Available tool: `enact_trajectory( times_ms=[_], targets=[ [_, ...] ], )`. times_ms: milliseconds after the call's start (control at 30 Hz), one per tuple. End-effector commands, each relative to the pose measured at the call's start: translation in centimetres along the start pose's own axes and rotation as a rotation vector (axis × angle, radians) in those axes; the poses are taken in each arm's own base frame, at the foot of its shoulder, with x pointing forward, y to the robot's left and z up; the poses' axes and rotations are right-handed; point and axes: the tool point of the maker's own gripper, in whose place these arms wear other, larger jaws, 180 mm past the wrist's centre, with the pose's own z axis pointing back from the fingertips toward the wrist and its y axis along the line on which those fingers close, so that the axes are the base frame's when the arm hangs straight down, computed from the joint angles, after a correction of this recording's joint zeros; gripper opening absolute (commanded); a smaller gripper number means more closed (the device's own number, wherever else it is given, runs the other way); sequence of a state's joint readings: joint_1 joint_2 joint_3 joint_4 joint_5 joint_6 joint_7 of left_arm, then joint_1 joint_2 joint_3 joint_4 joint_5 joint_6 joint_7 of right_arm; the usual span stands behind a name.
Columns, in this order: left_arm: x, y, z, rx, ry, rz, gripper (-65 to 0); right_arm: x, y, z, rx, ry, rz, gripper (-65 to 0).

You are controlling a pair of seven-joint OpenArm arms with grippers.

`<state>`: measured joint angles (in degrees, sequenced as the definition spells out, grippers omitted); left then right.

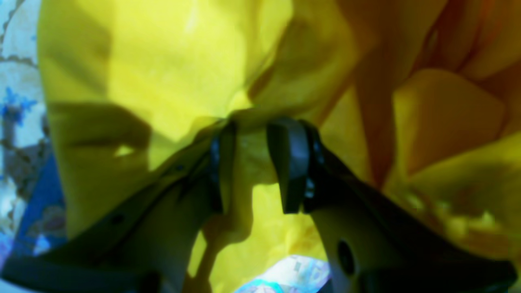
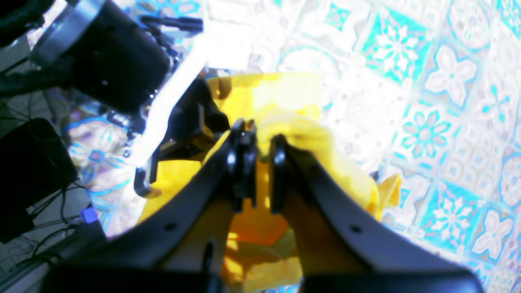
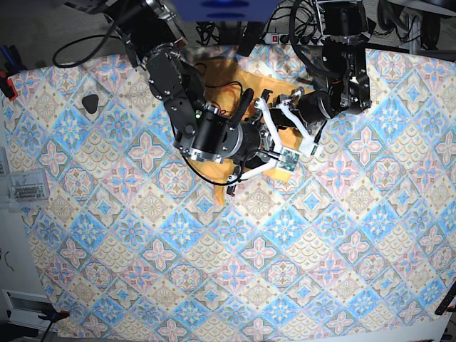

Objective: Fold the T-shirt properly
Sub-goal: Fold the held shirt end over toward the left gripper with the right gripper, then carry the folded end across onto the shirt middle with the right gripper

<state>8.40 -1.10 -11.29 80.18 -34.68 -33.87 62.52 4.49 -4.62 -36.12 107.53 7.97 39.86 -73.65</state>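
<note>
The yellow-orange T-shirt [image 3: 229, 77] lies bunched near the back middle of the table, and both arms meet over it. In the left wrist view my left gripper [image 1: 256, 126] is part open over a fold of the T-shirt [image 1: 163, 69], with fabric showing between its dark fingers [image 1: 291, 162]. In the right wrist view my right gripper [image 2: 261, 134] has its jaws almost together, with a bunch of the T-shirt [image 2: 293, 122] caught at the tips. The rest of the shirt hangs below it. From the base view the two grippers, left [image 3: 279, 107] and right [image 3: 274, 148], sit a short way apart.
The blue-and-pink tile-patterned cloth [image 3: 285, 249] covers the whole table. A small black object [image 3: 90, 102] lies at the back left. A clear box [image 3: 25, 189] stands off the left edge. Cables and arm bases crowd the back edge.
</note>
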Motion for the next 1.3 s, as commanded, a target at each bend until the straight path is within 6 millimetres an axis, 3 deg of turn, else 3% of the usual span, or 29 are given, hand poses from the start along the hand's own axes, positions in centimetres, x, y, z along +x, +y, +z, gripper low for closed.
enact_trajectory(
  times_ms=[0, 100, 267, 533, 867, 1100, 1267],
  targets=[
    [1.2, -0.3, 0.4, -0.015, -0.038, -0.012, -46.5, 1.5, -0.5, 0.4, -0.009, -0.053, 0.005, -63.9],
    [1.0, -0.5, 0.9, -0.031, -0.052, 0.001, -46.5, 1.5, -0.5, 0.4, -0.011, -0.053, 0.003, -63.9],
    [2.9, -1.3, 3.9, -0.053, -0.132, -0.057, -46.5, 1.5, -0.6, 0.4, -0.012, -0.054, 0.002, -63.9],
    [2.8, 2.4, 6.4, 0.045, -0.156, -0.02, -46.5, 1.5, -0.6, 0.4, -0.012, -0.054, 0.002, -63.9],
    [3.3, 2.7, 6.7, 0.051, -0.177, -0.013, -46.5, 1.5, -0.5, 0.4, -0.01, -0.054, 0.004, -63.9],
    [5.9, 2.3, 6.8, 0.042, -0.217, -0.045, -46.5, 1.4, -0.6, 0.3, -0.009, -0.051, 0.002, -63.9],
    [5.4, 2.3, 6.6, 0.043, -0.212, -0.035, -46.5, 0.3, -0.3, -0.6, 0.014, -0.015, -0.016, -63.9]
  ],
)
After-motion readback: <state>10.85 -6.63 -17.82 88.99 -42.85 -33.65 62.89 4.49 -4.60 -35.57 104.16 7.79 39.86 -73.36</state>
